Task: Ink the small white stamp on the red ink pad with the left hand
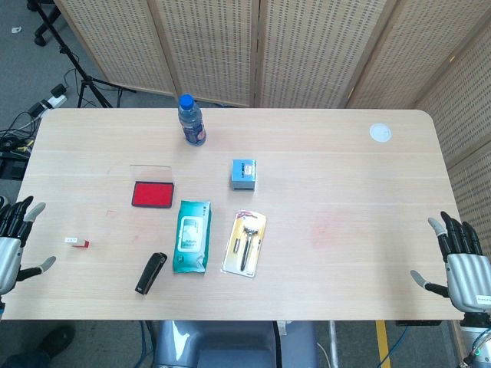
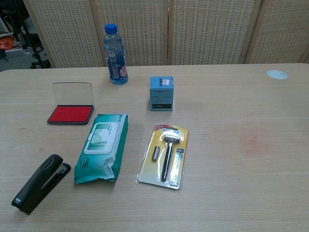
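The small white stamp (image 1: 76, 242) lies on its side near the table's left edge, its end showing red. The red ink pad (image 1: 153, 194) sits open to its upper right, its clear lid standing up behind it; the chest view shows the ink pad (image 2: 71, 114) too, but not the stamp. My left hand (image 1: 14, 239) hangs at the left edge, fingers apart and holding nothing, a short way left of the stamp. At the table's right front corner my right hand (image 1: 459, 264) is likewise spread and empty. Neither hand shows in the chest view.
A black stapler (image 1: 151, 273), a green wipes pack (image 1: 191, 235) and a packaged razor (image 1: 245, 243) lie in front of the pad. A blue box (image 1: 243, 174) and a water bottle (image 1: 191, 120) stand further back. A white disc (image 1: 380, 133) sits far right.
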Robot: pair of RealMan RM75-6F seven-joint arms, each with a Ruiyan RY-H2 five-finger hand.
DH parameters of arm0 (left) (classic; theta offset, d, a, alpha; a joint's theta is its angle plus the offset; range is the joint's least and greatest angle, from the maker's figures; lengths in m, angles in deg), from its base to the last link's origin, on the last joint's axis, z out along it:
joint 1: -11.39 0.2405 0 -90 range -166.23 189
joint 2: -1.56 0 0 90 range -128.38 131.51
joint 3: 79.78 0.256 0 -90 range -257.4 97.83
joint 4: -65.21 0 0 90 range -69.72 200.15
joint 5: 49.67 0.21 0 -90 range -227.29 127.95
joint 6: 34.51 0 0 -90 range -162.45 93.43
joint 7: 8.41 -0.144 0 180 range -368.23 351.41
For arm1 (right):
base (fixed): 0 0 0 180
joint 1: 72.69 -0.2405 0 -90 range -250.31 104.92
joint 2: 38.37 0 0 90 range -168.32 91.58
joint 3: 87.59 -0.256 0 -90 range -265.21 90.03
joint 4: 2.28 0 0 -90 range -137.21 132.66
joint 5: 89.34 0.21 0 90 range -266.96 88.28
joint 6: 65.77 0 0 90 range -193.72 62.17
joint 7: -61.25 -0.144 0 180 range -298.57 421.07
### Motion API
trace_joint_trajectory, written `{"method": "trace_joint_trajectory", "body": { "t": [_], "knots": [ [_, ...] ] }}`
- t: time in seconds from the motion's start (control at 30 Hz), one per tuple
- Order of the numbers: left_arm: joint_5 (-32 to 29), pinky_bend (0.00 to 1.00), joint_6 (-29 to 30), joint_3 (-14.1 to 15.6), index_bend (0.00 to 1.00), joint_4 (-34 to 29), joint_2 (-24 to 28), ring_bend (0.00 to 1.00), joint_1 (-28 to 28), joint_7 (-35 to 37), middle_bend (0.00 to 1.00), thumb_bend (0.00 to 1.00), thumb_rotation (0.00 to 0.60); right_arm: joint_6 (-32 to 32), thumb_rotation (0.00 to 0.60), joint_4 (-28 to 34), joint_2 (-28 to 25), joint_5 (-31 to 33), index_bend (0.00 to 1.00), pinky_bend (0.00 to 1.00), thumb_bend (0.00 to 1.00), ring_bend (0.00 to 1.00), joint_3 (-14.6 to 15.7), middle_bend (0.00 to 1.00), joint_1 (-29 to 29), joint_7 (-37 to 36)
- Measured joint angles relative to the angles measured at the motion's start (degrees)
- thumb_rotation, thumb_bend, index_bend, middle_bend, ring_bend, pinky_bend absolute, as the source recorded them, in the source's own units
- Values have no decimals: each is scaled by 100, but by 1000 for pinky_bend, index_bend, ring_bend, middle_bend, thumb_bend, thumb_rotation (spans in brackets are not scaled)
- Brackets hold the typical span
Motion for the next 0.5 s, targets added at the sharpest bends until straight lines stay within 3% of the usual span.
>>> {"method": "trace_joint_trajectory", "body": {
  "t": [0.33, 0.37, 0.4, 0.43, 0.47, 0.5],
  "knots": [
    [-39, 0, -63, 0, 0, 28, -27, 1, -13, -21, 4, 128, 600, -80, 600, -60, 52, -56, 0, 0, 95, 0, -3, 0, 16, -39],
    [-51, 8, -85, -1, 0, 33, -28, 32, -18, -16, 46, 128, 600, -81, 600, -60, 50, -57, 0, 0, 94, 0, -4, 0, 17, -43],
    [-63, 106, -111, -2, 0, 38, -29, 197, -25, -10, 206, 128, 600, -86, 600, -56, 47, -58, 0, 0, 96, 0, -6, 0, 18, -47],
    [-84, 272, -157, -3, 0, 49, -32, 431, -39, 3, 429, 128, 600, -89, 600, -51, 44, -58, 0, 0, 96, 0, -8, 0, 19, -53],
    [-106, 406, -197, -7, 1, 63, -36, 606, -51, 12, 590, 126, 600, -91, 600, -47, 41, -54, 0, 0, 96, 0, -12, 0, 19, -58],
    [-142, 605, -233, -15, 7, 81, -44, 816, -63, 19, 768, 125, 600, -88, 600, -43, 38, -50, 0, 0, 97, 0, -15, 0, 17, -61]
  ]
}}
